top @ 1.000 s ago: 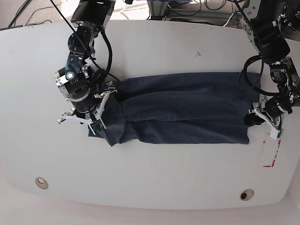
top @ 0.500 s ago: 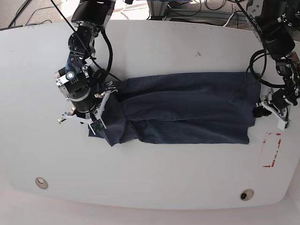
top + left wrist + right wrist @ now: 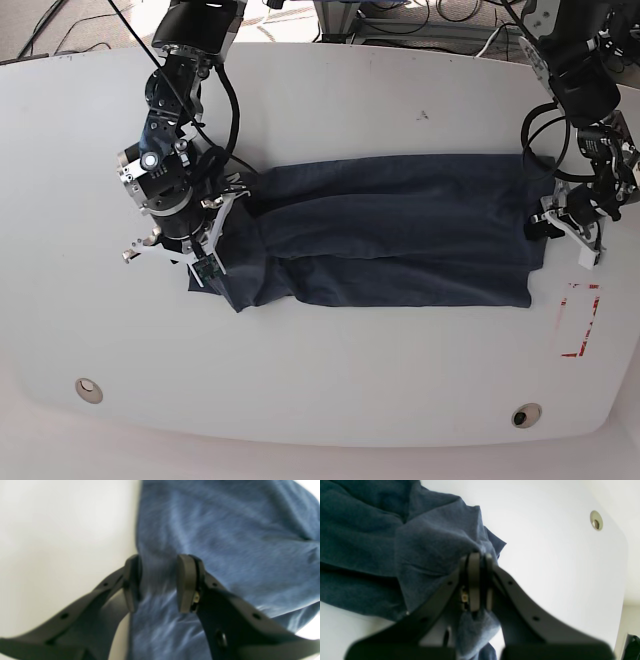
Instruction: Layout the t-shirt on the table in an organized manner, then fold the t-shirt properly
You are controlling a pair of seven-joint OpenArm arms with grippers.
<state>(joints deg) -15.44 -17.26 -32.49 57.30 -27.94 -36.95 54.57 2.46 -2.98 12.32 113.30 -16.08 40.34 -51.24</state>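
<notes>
The dark navy t-shirt (image 3: 390, 235) lies as a long, flat, folded band across the middle of the white table (image 3: 350, 380). My right gripper (image 3: 212, 272) is at the band's left end. In the right wrist view this gripper (image 3: 477, 580) is shut on a bunched fold of the t-shirt (image 3: 370, 542). My left gripper (image 3: 548, 228) sits at the band's right edge. In the left wrist view its jaws (image 3: 157, 582) stand apart, straddling the edge of the t-shirt (image 3: 225, 542), which passes flat between the pads.
A red rectangle outline (image 3: 578, 320) is marked near the table's right edge. Round grommet holes sit at the front left (image 3: 88, 388) and front right (image 3: 526, 414); one of them (image 3: 596, 523) shows beyond the right gripper. Cables lie behind the far edge.
My left arm, now slightly lower at the shirt's right edge, swung outward, then came back in a little. The shirt's right edge now lies slightly further right. The right arm has not moved.
</notes>
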